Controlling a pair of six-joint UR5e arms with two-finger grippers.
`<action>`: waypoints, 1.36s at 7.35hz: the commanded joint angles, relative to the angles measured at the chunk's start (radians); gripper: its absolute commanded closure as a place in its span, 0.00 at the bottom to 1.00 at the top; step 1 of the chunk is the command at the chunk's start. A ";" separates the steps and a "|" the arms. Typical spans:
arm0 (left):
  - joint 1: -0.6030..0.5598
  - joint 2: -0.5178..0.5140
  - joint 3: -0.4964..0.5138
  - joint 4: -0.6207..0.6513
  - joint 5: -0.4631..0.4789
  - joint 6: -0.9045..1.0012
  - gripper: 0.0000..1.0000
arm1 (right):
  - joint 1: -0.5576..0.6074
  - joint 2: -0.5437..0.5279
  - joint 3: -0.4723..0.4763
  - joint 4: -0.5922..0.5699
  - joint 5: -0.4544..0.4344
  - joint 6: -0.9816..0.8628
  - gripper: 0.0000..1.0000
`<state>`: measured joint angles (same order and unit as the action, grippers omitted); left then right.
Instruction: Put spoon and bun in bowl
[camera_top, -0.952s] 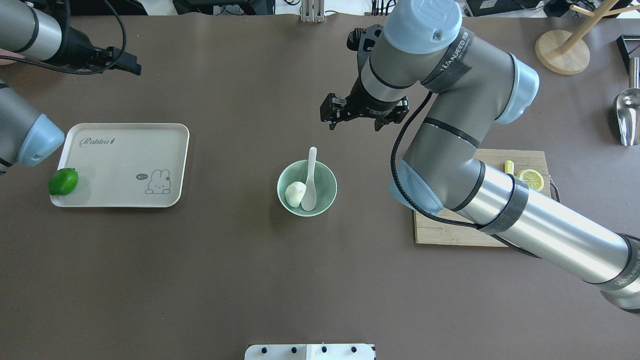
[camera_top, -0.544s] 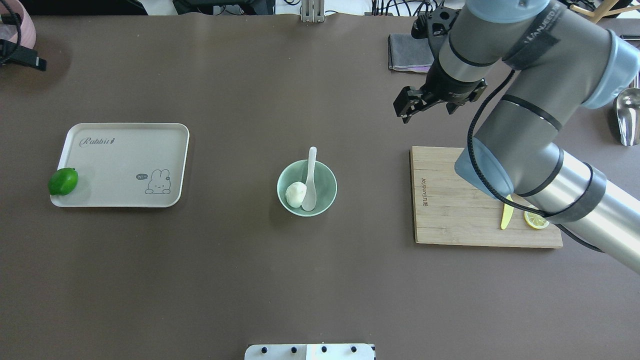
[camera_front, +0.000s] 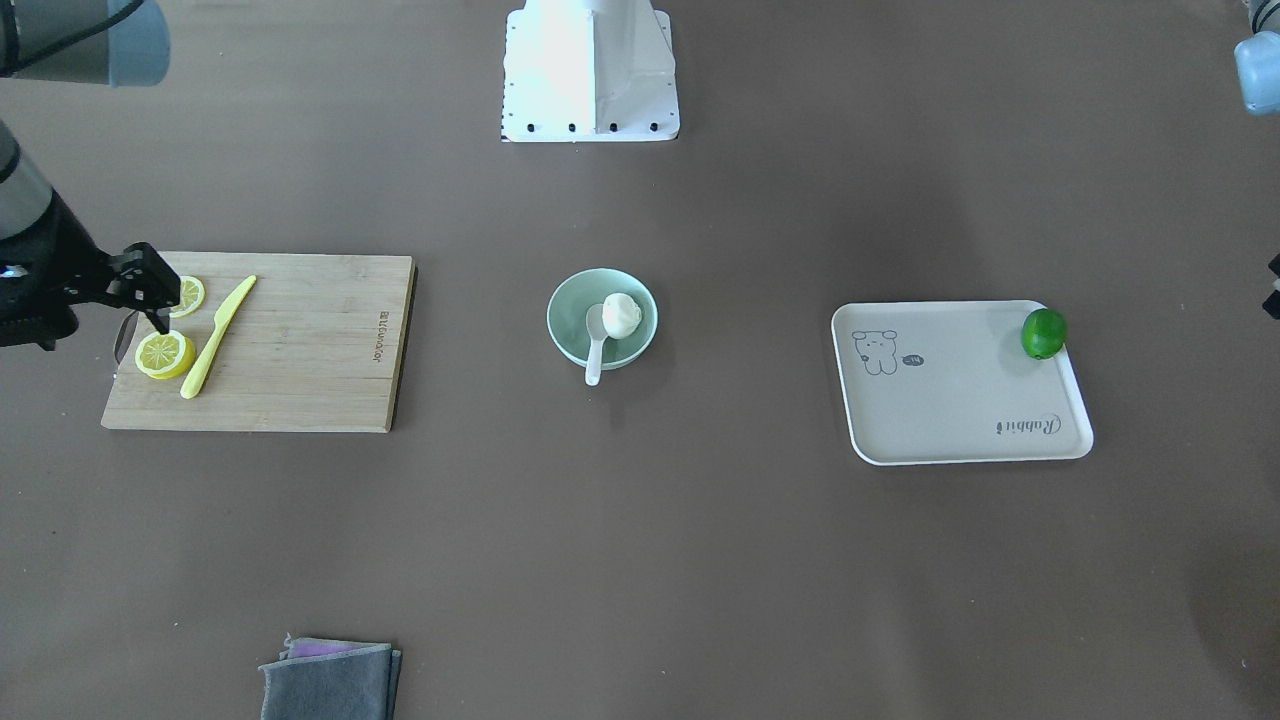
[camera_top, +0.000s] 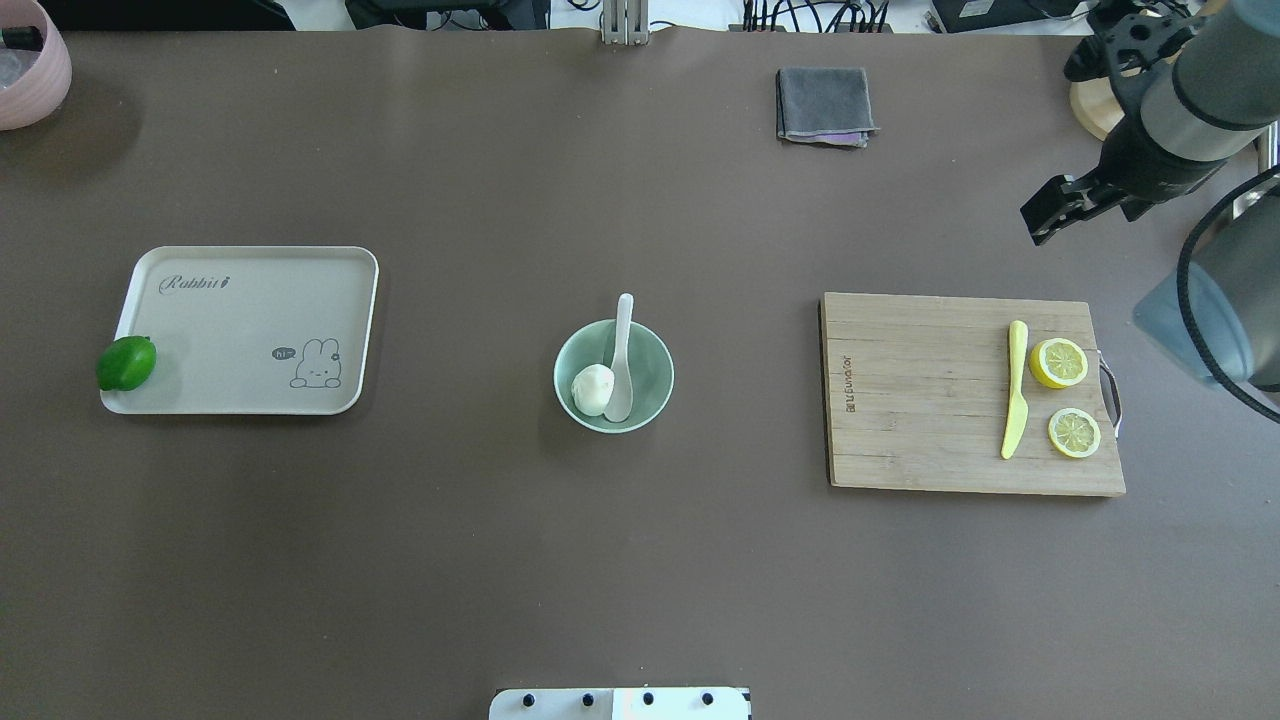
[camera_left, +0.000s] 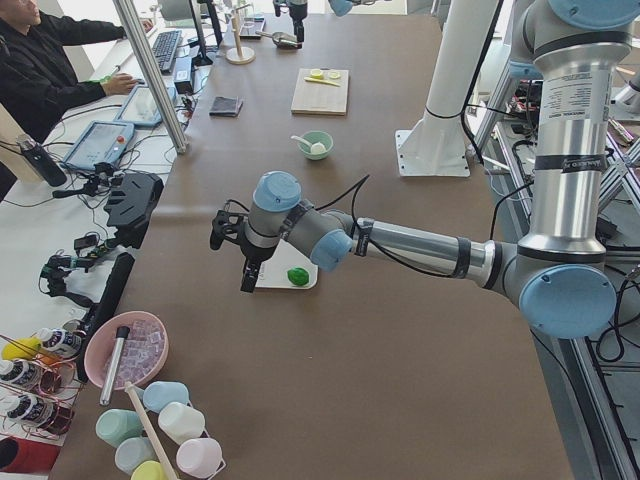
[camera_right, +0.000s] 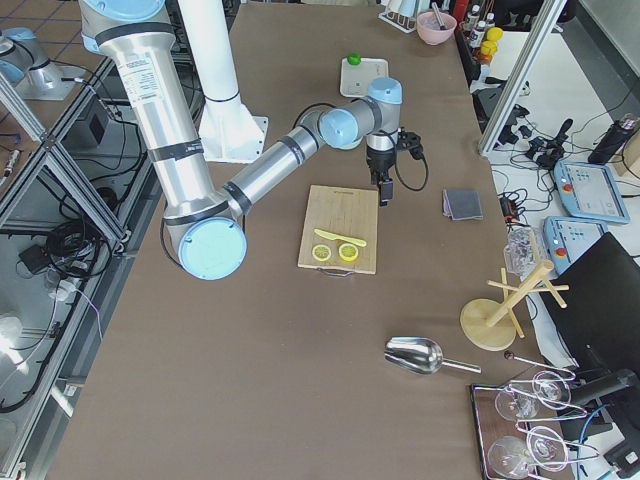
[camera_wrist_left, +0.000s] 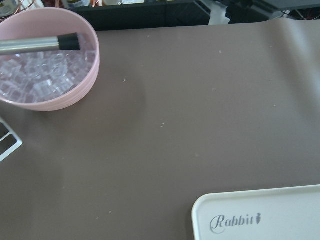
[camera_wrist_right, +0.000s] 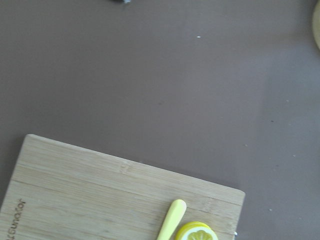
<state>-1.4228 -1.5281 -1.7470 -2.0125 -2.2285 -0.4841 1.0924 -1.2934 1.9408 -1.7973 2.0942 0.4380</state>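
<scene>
The pale mint-green bowl (camera_top: 660, 378) stands at the table's middle and also shows in the front-facing view (camera_front: 566, 322). The white bun (camera_top: 591, 388) lies inside it, also seen from the front (camera_front: 621, 314). The white spoon (camera_top: 621, 355) rests beside the bun with its scoop in the bowl and its handle over the far rim (camera_front: 595, 350). My right gripper (camera_top: 1088, 205) is open and empty, high at the far right, beyond the cutting board. My left gripper (camera_left: 245, 262) hovers by the tray's end; it is open.
A beige tray (camera_top: 245, 330) with a green lime (camera_top: 126, 363) sits at the left. A bamboo cutting board (camera_top: 920, 400) at the right holds a yellow knife (camera_top: 1014, 405) and two lemon slices (camera_top: 1059, 362). A grey cloth (camera_top: 823, 105) and a pink bowl (camera_top: 25, 60) lie at the far edge.
My right arm has swung right, away from the bowl, uncovering the cutting board. My left arm has withdrawn out of the overhead view. Bowl, bun and spoon have not moved.
</scene>
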 joint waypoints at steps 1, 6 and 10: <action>-0.077 0.060 0.006 0.090 -0.017 0.187 0.02 | 0.206 -0.087 -0.052 -0.001 0.139 -0.257 0.00; -0.177 -0.044 0.010 0.431 -0.063 0.326 0.02 | 0.455 -0.256 -0.257 0.003 0.210 -0.614 0.00; -0.177 -0.041 0.021 0.433 -0.063 0.318 0.02 | 0.475 -0.287 -0.249 0.003 0.205 -0.605 0.00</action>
<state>-1.5994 -1.5717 -1.7291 -1.5794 -2.2918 -0.1648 1.5648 -1.5785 1.6875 -1.7948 2.3030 -0.1688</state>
